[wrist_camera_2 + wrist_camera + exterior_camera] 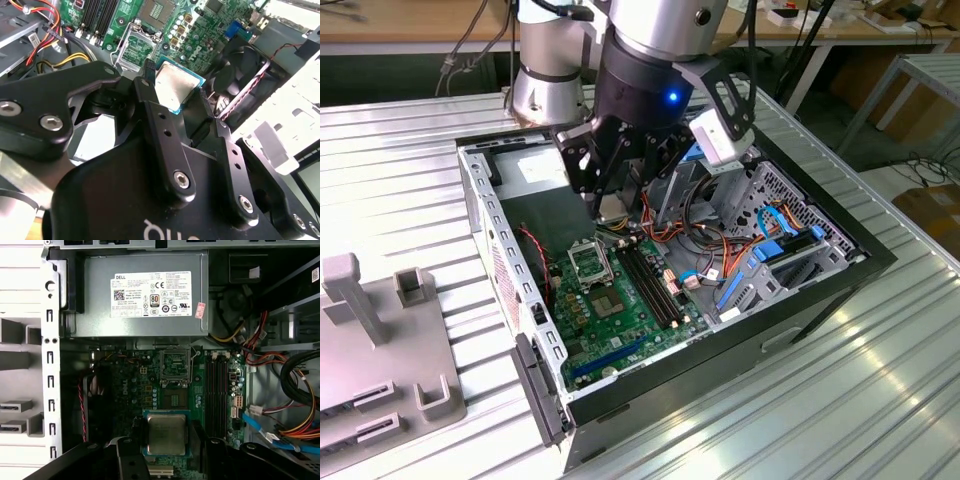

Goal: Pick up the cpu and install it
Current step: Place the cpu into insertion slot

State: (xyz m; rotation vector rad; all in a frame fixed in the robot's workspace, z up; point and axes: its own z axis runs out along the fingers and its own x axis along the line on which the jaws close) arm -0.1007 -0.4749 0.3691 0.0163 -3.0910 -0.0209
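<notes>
Black fingers (165, 130) of the hand (176, 84) are clamped on two opposite edges of the cpu (166, 434), holding it flat above the green motherboard (125, 390) inside the open computer case (485, 220). The open socket (175, 367) sits apart from the chip, between it and the grey power supply (145, 325). The case rests on a ribbed metal counter (800, 400).

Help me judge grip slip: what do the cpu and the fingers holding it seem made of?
The cpu: dull grey metal lid, matte with soft glare, on a green board rim. The fingers: black, matte, bolted; anodised metal or hard plastic, cannot tell which.
</notes>
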